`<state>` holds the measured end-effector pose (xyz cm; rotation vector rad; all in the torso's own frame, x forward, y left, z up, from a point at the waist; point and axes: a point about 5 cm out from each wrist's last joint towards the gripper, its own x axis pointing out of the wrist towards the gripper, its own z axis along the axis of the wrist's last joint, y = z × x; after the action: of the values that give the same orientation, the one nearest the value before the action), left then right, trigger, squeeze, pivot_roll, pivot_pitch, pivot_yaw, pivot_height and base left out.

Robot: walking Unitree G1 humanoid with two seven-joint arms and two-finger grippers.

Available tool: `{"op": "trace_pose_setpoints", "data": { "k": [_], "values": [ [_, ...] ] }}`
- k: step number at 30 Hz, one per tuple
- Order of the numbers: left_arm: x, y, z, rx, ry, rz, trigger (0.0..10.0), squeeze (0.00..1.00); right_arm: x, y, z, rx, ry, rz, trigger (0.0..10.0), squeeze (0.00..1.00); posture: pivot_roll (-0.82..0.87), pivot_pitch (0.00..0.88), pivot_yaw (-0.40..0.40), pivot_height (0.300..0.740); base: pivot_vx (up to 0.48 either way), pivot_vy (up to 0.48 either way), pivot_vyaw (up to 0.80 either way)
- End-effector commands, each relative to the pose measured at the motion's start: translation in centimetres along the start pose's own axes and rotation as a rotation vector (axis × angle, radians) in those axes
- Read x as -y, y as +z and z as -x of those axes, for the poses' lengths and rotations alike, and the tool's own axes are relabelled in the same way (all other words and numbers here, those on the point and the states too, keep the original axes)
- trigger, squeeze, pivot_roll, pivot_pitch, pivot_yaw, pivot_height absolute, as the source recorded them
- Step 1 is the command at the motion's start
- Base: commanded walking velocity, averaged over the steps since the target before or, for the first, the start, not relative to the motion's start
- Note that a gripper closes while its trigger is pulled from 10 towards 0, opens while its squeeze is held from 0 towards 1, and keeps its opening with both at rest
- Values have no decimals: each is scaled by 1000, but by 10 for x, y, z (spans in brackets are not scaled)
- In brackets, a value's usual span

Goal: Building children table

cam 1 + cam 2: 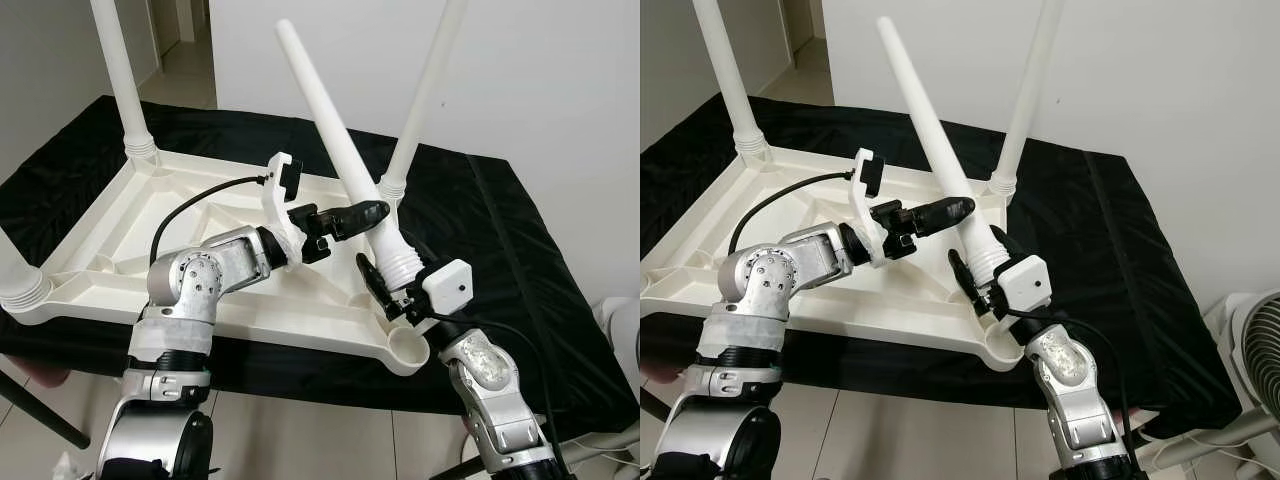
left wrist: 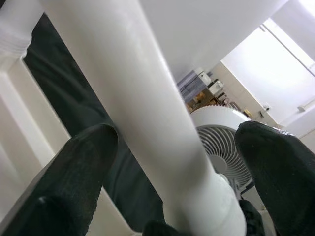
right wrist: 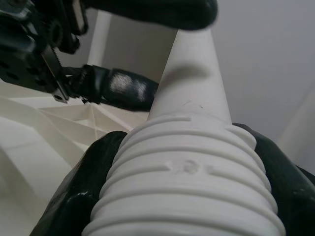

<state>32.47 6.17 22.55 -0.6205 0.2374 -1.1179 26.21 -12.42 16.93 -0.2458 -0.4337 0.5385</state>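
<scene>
A white children's table (image 1: 120, 215) lies upside down on a black cloth. My right gripper (image 1: 386, 280) is shut on the ribbed threaded end (image 3: 187, 172) of a loose white table leg (image 1: 330, 120), holding it tilted just above the empty socket (image 1: 408, 350) at the near right corner. My left gripper (image 1: 366, 213) reaches in from the left and is open. Its fingers (image 2: 74, 172) straddle the leg's shaft (image 2: 147, 108) a little above the threads, with a gap on one side.
Legs stand in the far left corner (image 1: 120, 70), the far right corner (image 1: 425, 90) and the near left corner (image 1: 15, 270). The black cloth (image 1: 500, 250) extends to the right of the table. A white fan (image 1: 1255, 350) stands on the floor at the right.
</scene>
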Motion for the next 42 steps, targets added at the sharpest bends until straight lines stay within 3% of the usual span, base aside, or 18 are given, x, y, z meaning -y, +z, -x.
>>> {"op": "trace_pose_setpoints", "data": {
  "k": [1, 9, 12, 24, 28, 29, 30, 31, 41, 42],
  "values": [
    [2, -1, -6, -32, -3, 7, 10000, 0, -3, 2, 1, 5, 24, 8, 10000, 0, -73, 11, -71, 740, 0, 0, 0],
    [-18, -3, -15, -72, 124, 52, 10000, 0, -11, 1, 4, -9, 60, 13, 10000, 0, -79, 14, -68, 740, 0, 0, 0],
    [-27, 8, -13, -71, 169, 81, 10000, 0, -13, -1, 9, -27, 75, 13, 10000, 0, -78, 15, -67, 740, 0, 0, 0],
    [-43, 42, -8, -12, 259, 126, 10000, 0, -20, -6, 25, -75, 102, 16, 10000, 0, -82, 9, -61, 740, 0, 0, 0],
    [-42, 42, -9, -11, 248, 134, 10000, 0, -20, -6, 24, -77, 110, 23, 10000, 0, -86, 8, -56, 740, 0, 0, 0],
    [-42, 41, -10, -11, 243, 138, 8078, 0, -20, -6, 24, -77, 111, 26, 10000, 0, -86, 7, -56, 740, 0, 0, 0],
    [-42, 41, -10, -11, 243, 138, 8078, 0, -20, -6, 24, -77, 111, 26, 10000, 0, -86, 7, -56, 740, 0, 0, 0],
    [-42, 41, -12, -11, 238, 144, 0, 0, -19, -6, 24, -78, 112, 29, 10000, 0, -87, 5, -55, 740, 0, 0, 0],
    [-40, 45, -16, 16, 187, 187, 0, 0, -18, -7, 22, -76, 132, 38, 10000, 0, -85, 0, -58, 740, 0, 0, 0],
    [-39, 45, -17, 17, 183, 196, 0, 0, -17, -7, 21, -79, 134, 22, 10000, 1000, -83, 0, -60, 740, 0, 0, 0]
  ]
}}
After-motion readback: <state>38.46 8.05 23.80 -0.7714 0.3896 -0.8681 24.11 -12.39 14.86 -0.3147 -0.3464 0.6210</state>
